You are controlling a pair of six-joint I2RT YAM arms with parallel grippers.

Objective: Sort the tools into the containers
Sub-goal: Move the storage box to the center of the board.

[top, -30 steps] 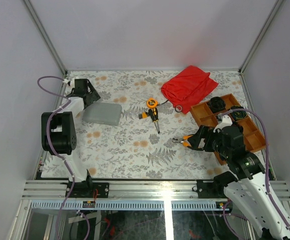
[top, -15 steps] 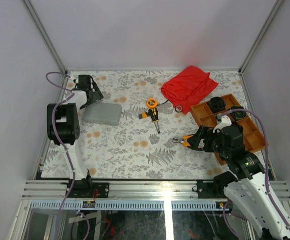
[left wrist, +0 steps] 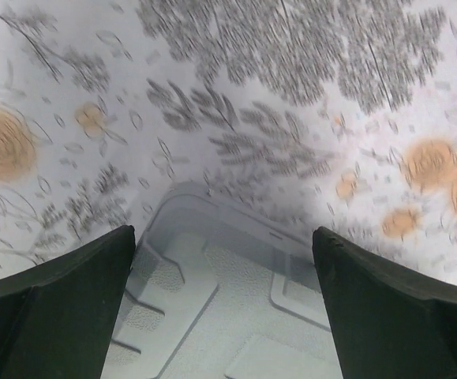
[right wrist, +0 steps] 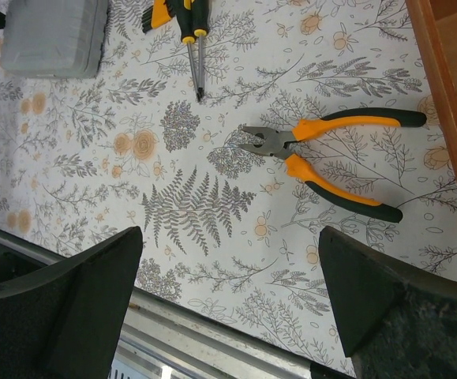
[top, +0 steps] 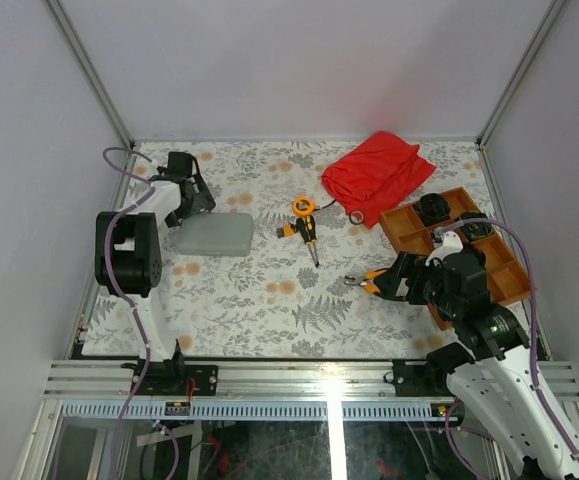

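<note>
Pliers (right wrist: 279, 144) show whole from right wrist, partly hidden from overhead

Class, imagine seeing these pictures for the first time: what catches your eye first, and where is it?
The crumpled red cloth at the far right stands out most. Next come the orange-handled pliers lying at the near right, and small orange tools clustered in the middle. At the left, a grey case lies beneath the open left pincer.

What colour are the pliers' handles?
The pliers have orange handles with black ends, clearest in the right wrist view.
</note>
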